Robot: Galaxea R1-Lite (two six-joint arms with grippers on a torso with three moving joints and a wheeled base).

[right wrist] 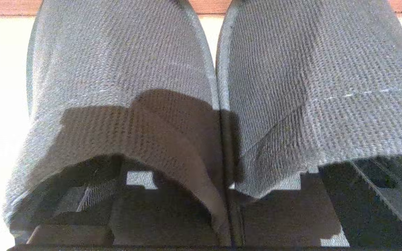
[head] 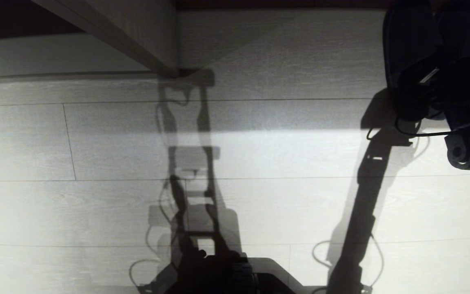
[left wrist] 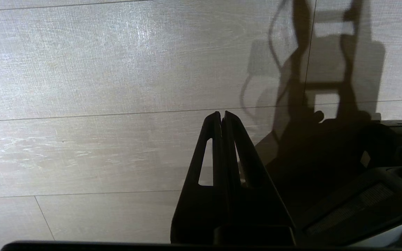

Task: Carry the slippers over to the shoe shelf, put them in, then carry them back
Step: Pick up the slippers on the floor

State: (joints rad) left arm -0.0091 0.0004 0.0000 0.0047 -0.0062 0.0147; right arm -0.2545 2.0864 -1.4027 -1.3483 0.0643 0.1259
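Looking down on pale wood-grain floor planks (head: 23,155), crossed by the machine's own long shadows.

Finding, at the far left, the left pincer (left wrist: 222,115) hanging idle over bare floor, pressing its two fingers tight together, pinching nothing, keeping well apart from any footwear.

Moving rightward, passing the shoe shelf (head: 284,45) with its slanted support panel (head: 108,32) and dark back, sitting beyond the working pincer and off to its left.

Arriving at the far right and finding the right pincer (right wrist: 222,195) reaching low, standing spread as wide as possible, seemingly poking one finger into each of the slippers (right wrist: 117,69) and clamping on neither. Seeing them lying side by side and touching, directly ahead of that pincer, toes pointing away from it toward a reddish-brown strip (right wrist: 9,7); apparently resting flat on pale board at the shelf's right end, though not being sure of that.

Judging the risks:
- Closing while seated too shallow, catching one inner wall only and leaving the other slipper behind.
- Thin fabric buckling and sliding free during lifting.
- Pushing further forward and shoving the pair against the back instead of seizing it.
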